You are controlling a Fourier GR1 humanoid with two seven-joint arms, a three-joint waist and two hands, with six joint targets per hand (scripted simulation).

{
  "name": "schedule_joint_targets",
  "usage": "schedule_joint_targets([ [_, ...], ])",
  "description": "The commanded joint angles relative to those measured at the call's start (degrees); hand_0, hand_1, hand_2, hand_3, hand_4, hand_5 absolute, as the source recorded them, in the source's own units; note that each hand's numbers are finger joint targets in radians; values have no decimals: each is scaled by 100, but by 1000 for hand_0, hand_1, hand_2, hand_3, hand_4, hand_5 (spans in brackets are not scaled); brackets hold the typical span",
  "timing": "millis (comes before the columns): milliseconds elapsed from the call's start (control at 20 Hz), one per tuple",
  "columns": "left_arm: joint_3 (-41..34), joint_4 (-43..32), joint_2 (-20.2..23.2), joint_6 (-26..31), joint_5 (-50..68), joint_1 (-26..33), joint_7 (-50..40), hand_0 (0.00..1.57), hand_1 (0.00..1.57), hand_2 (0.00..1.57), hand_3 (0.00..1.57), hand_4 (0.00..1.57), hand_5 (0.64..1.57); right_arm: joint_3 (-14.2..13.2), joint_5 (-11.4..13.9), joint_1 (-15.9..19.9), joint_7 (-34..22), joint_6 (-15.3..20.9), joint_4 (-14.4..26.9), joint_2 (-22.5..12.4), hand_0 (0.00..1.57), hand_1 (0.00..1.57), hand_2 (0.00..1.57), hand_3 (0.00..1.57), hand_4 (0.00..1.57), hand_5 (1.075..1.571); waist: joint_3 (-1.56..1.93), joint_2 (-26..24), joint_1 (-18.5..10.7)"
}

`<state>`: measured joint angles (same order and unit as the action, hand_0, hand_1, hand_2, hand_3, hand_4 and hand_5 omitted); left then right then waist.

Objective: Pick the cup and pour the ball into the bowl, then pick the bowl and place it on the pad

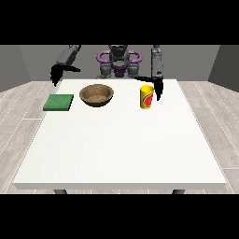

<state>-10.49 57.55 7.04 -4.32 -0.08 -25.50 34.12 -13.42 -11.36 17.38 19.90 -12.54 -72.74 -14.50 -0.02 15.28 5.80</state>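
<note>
Yellow, with a red and green mark on its side, the cup point(147, 97) stands upright on the white table point(121, 149), toward the far edge and nearer the far corner at the view's right. I cannot see into it, so I cannot tell whether the ball is inside. My hand at the view's right point(158, 88) hangs just beside the cup on its outer side, fingers pointing down and fairly straight, with the thumb stretched out sideways above the cup's rim; it has hold of nothing, and whether any finger touches the cup's wall I cannot tell.

Next along the far edge, toward the middle of it, sits the brown wooden bowl point(96, 94), upright and wide-mouthed, with a paler, speckled inside. It is near the cup but apart from it, with bare table between them.

Beyond the bowl, near the far corner at the view's left, the green pad point(59, 102) lies flat, a square close to the table's left edge and apart from the bowl.

My hand at the view's left point(57, 74) hangs off the table past that far corner, above and behind the pad, fingers drooping down and slack, holding nothing. Nothing lies between cup, bowl and pad.
</note>
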Motion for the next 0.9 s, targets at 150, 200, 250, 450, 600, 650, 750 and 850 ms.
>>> schedule_joint_targets([
  [150,-233,-1011,32,-92,80,-382,452,0,0,0,0,0,1245,-90,-62,-206,432,-448,347,-180,0,0,0,0,0,1558,1,-16,173],
  [200,-327,-1346,106,102,130,-331,992,0,0,0,0,0,1229,-147,-201,111,136,-361,113,-239,0,0,0,0,0,1558,-2,198,147],
  [250,-62,-1276,-54,-106,-73,-445,645,0,0,0,0,0,1219,-172,-34,170,266,-111,554,-134,0,0,0,0,0,1559,1,-67,-54],
  [450,-125,-1397,491,-1261,-819,-350,982,1289,1289,1571,1571,789,1524,-176,-290,339,-23,-476,180,-382,0,0,0,0,0,1562,1,329,397],
  [600,118,-1395,182,-1929,-1175,-378,782,1309,1309,1571,1571,822,1514,-260,-259,276,272,-539,553,-385,0,0,0,0,0,1559,6,204,360],
  [650,-54,-1583,246,-2013,-1095,-513,910,1312,1312,1571,1571,833,1511,-346,-340,349,213,-788,447,-701,0,0,0,0,0,1556,2,427,528],
  [750,-313,-1723,366,-2110,-947,-667,1199,1331,1331,1571,1571,864,1509,-593,-590,435,277,-1028,386,-974,0,0,0,0,0,1557,-1,735,712],
  [850,-203,-1976,303,-2210,-1078,-891,1061,1343,1343,1571,1571,879,1505,-438,-459,373,222,-753,346,-684,0,0,0,0,0,1556,-1,541,629],
])
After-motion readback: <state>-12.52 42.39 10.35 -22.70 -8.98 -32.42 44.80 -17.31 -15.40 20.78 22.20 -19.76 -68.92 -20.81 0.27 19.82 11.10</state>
